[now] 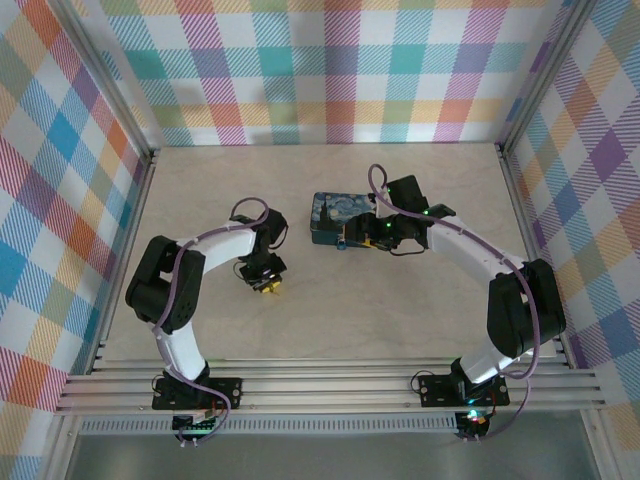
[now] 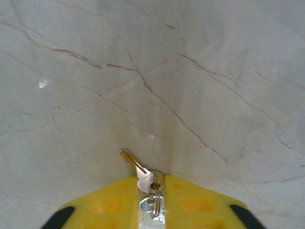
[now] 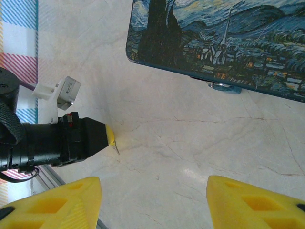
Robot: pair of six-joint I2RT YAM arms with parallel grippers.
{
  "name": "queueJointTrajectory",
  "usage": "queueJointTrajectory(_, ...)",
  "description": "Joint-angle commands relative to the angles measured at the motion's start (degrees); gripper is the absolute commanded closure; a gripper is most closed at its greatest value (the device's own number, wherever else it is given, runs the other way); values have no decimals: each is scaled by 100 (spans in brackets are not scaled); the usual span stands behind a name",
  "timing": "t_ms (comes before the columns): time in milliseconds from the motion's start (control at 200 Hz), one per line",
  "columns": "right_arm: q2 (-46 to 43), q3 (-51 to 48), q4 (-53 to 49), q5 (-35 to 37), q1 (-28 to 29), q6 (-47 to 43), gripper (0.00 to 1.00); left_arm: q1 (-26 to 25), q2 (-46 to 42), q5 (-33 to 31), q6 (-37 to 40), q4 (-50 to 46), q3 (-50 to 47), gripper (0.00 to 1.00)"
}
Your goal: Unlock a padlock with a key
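L gripper (image 2: pixel 151 193) pinches the key (image 2: pixel 136 166), left of the box (image 3: pixel 214 38); R gripper (image 3: pixel 152 205) gapes wide beside box, the padlock (image 3: pixel 226 87) at box's edge.

Nothing readable: no words, numbers or brand marks in any view. The box (image 3: pixel 224 43), at the upper right of the right wrist view, bears a painted night sky. A white block (image 3: pixel 66 91) at that view's left is too blurred to read.
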Motion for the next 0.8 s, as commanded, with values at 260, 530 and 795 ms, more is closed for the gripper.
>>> queueJointTrajectory(260, -189, -399, 501, -427, -533, 666, 39, -203, -365, -281, 1197, 416, -123, 100)
queueJointTrajectory(530, -340, -434, 607, -565, -694, 841, 39, -204, -1049, 344, 2150, 947, -97, 100)
queueJointTrajectory(795, -562, -338, 901, -1136, -789, 1217, 39, -213, -1987, 1070, 2618, 2207, -495, 100)
